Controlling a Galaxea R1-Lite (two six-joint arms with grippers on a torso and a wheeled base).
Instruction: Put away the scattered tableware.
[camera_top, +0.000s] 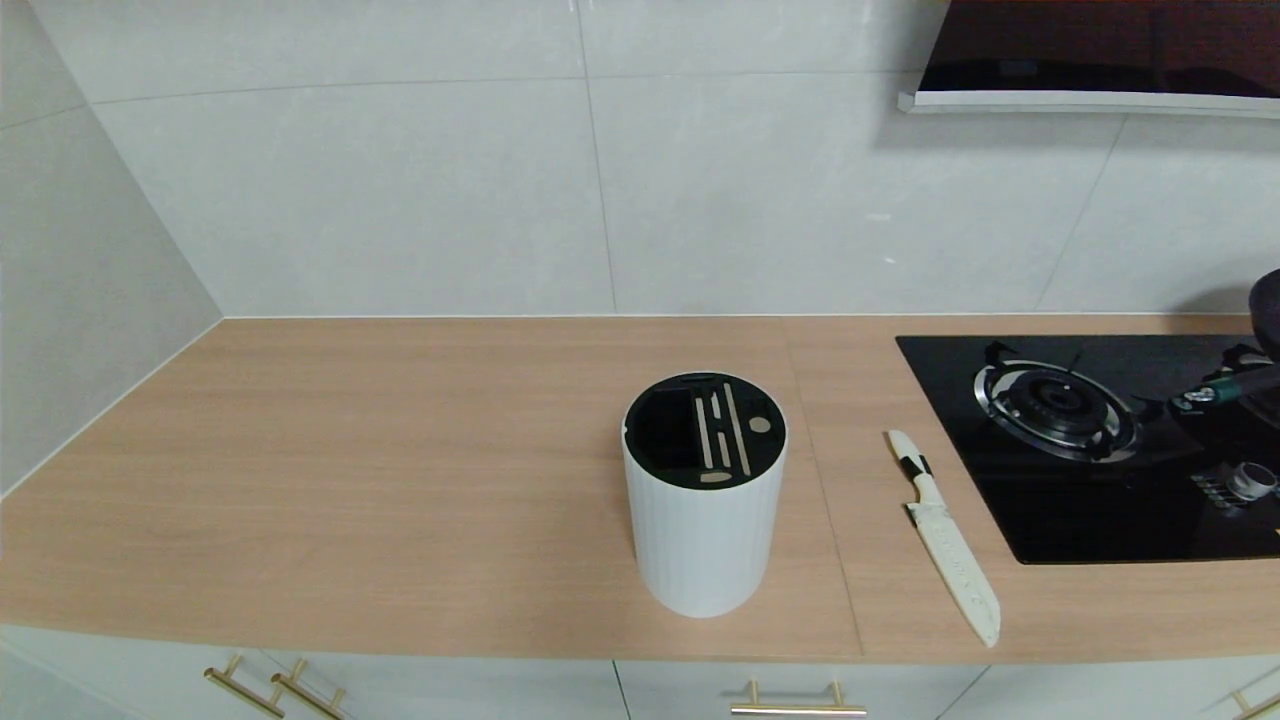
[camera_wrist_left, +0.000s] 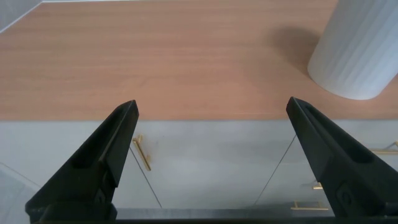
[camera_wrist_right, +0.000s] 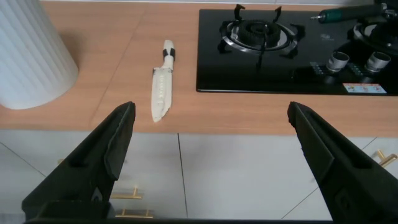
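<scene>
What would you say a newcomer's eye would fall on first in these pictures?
Probably the white ribbed holder standing upright mid-counter, black slotted top facing up. Next, the cream knife lying flat on the wooden counter between that holder and the black gas hob. The left gripper and right gripper hang open by the counter's front edge.
</scene>
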